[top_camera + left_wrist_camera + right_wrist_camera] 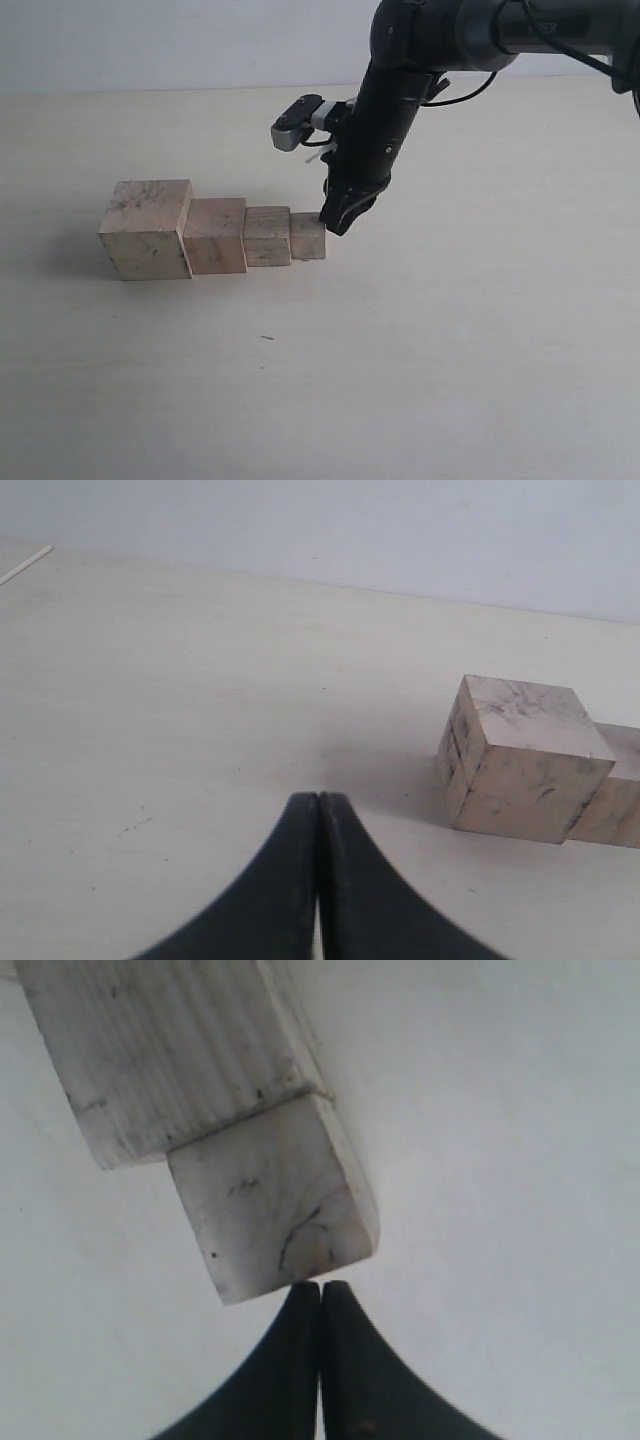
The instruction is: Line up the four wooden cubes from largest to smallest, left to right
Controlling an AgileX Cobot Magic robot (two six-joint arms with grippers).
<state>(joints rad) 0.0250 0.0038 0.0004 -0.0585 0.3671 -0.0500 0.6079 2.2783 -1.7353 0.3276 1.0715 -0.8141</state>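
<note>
Four pale wooden cubes stand side by side on the table, touching. From left to right they are the largest cube [146, 229] with dark scribbles, the second cube [216, 235], the third cube [268, 236] and the smallest cube [307, 235]. My right gripper [336, 219] is shut, its tips against the right side of the smallest cube [272, 1204]; the third cube [170, 1050] lies beyond it. My left gripper [318, 802] is shut and holds nothing; it does not show in the exterior view. Its camera sees the largest cube [520, 757] and an edge of the second cube [618, 800].
The pale table [450, 330] spreads out on all sides of the row. A small dark speck [267, 338] lies in front of the cubes. The right arm [400, 90] reaches down from the upper right.
</note>
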